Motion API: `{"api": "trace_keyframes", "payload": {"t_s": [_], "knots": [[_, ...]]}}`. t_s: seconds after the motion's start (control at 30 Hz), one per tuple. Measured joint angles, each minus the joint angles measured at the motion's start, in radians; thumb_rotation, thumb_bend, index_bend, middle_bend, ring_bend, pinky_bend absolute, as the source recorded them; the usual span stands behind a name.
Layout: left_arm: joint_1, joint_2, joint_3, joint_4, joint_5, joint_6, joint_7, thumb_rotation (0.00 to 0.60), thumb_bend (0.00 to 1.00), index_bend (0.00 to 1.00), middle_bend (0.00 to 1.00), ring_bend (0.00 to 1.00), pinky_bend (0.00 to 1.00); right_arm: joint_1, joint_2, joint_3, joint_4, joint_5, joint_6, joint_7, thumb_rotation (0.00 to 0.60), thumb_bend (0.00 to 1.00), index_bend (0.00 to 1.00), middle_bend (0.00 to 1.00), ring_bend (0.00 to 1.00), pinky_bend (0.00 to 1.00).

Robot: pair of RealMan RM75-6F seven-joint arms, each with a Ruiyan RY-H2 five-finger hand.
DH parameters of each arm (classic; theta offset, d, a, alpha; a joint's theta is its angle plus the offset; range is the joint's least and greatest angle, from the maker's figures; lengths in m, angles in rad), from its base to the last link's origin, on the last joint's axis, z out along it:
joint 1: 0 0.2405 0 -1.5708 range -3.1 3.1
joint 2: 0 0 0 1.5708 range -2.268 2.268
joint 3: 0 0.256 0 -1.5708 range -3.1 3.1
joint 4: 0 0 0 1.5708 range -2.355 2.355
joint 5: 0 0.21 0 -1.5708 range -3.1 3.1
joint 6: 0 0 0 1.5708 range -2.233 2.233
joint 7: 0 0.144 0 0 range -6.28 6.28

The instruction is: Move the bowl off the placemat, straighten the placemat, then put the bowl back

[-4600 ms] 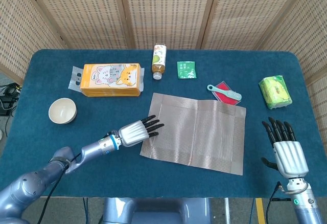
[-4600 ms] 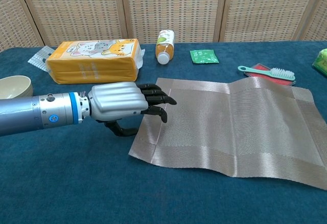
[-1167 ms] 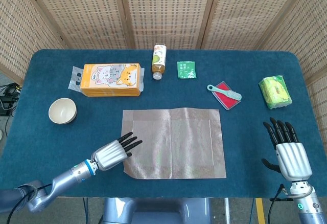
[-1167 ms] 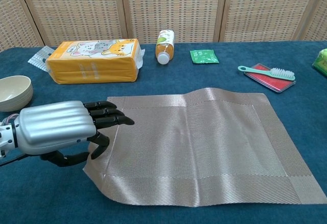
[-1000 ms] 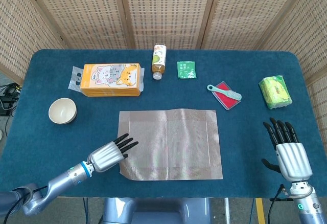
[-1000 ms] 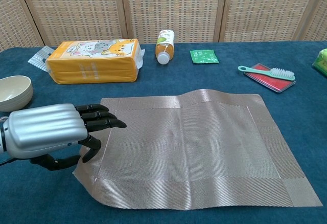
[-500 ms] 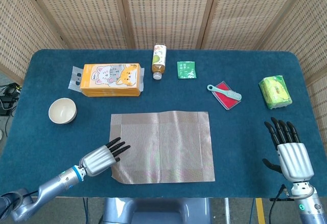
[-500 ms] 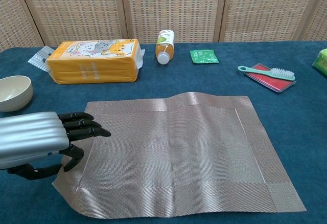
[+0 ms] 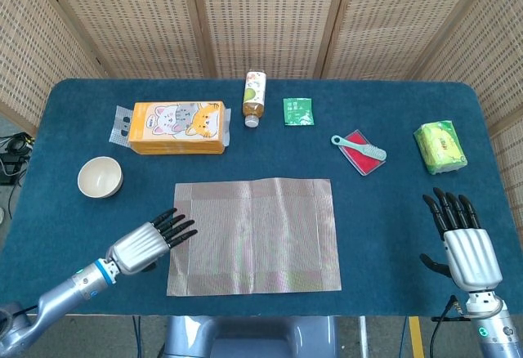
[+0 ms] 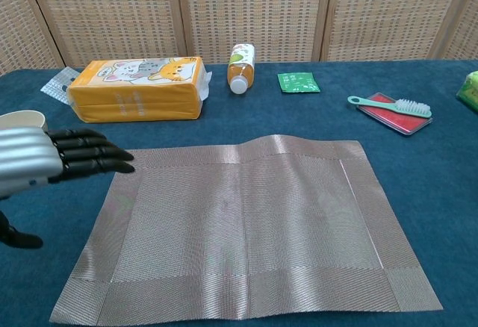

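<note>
From the head view, the placemat (image 9: 255,236) lies square on the bench (image 9: 409,211), bowl (image 9: 100,176) parked well left so the mat is free. Left hand (image 9: 147,243) spread, empty, at the mat's edge; right hand (image 9: 462,239) spread, idle. From the chest view, the cat-printed pack (image 10: 136,88) and bottle (image 10: 240,66) carry labels too small to read.

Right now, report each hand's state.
Left hand: open, holding nothing, fingers extended beside the placemat's left edge.
Right hand: open, holding nothing, fingers spread.

The placemat (image 9: 254,236) lies right of the bowl (image 9: 100,176), apparently apart, with the bottle (image 9: 255,97) behind.
</note>
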Motion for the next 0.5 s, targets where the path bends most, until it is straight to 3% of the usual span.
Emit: {"api": "trace_keyframes", "payload": {"t_s": [0.3, 0.5], "knots": [[0.106, 0.054, -0.11, 0.01, -0.195, 0.12, -0.06, 0.6, 0.0, 0.0, 0.0, 0.0, 0.0, 0.001, -0.001, -0.003, -0.004, -0.003, -0.005, -0.004, 0.6, 0.0, 0.0, 0.0, 0.0, 0.0], [0.177, 0.055, -0.171, 0.083, -0.371, 0.106, -0.112, 0.6, 0.0, 0.03, 0.0, 0.0, 0.0, 0.002, -0.002, -0.005, -0.006, -0.007, -0.008, -0.007, 0.6, 0.0, 0.0, 0.0, 0.0, 0.0]]}}
